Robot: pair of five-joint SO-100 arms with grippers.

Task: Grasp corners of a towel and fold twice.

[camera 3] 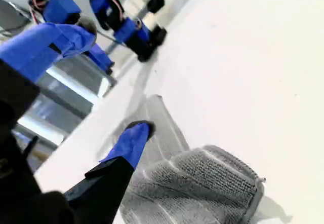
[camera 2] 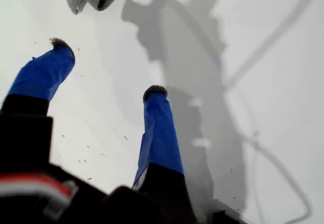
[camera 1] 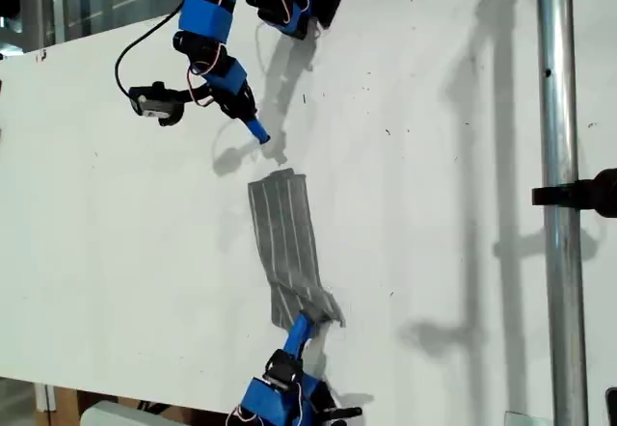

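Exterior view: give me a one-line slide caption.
Folded striped towel on the white table, my second claw at its near end, my first claw open above.

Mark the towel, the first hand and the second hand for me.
towel [camera 1: 284,238]: exterior view, middle of the striped cloth.
my first hand [camera 2: 107,67]: first wrist view, midway between its open fingertips.
my second hand [camera 3: 115,77]: second wrist view, midway between its open fingertips.
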